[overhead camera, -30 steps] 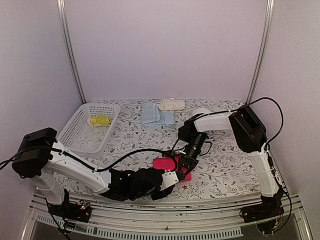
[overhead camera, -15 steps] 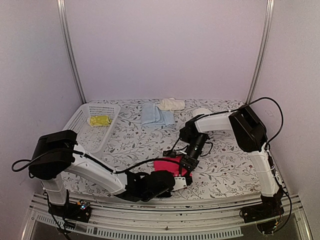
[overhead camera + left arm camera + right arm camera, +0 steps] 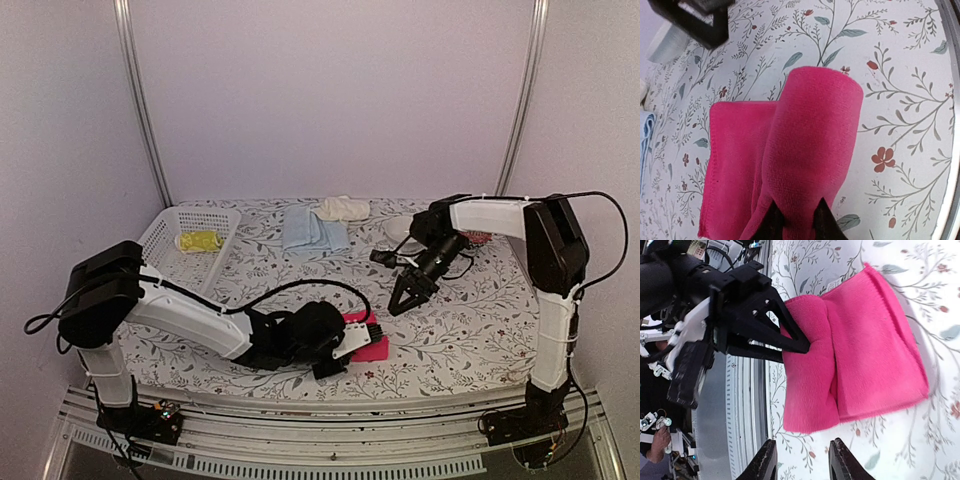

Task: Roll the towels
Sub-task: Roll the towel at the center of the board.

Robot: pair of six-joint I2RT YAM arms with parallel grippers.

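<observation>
Here, the floral-covered tabletop (image 3: pixel 470 330) carries all 4 towels. A white basket (image 3: pixel 160 262) stands at the far left and holds the yellow-green towel (image 3: pixel 199 241) as a compact bundle. The light blue towel (image 3: pixel 312 230) lies folded at the far middle, and the cream towel (image 3: pixel 343 208) sits just beside it, farther back.

The hot pink towel (image 3: pixel 805 145) lies near the front edge, about the middle. It is partly rolled: 1 part is turned over into a loose tube, and the rest is flat on the tabletop.

The left gripper (image 3: pixel 797 220) reaches in from the left, its jaws clenched on 1 end of that tube. The right gripper (image 3: pixel 398 303) hangs above the tabletop, to the right of and beyond the pink towel and clear of it. Its jaws are released and spread, with nothing between them.

The pink cloth appears light, soft and limp, with a plush pile that should resist slipping, and it is not fragile. The tube will probably slacken or unwind if it is let go. The best hold is judged to be at the ends of the tube, pinching all the layers together. A second grip at the opposite end would keep the roll even as it advances over the flat part.
</observation>
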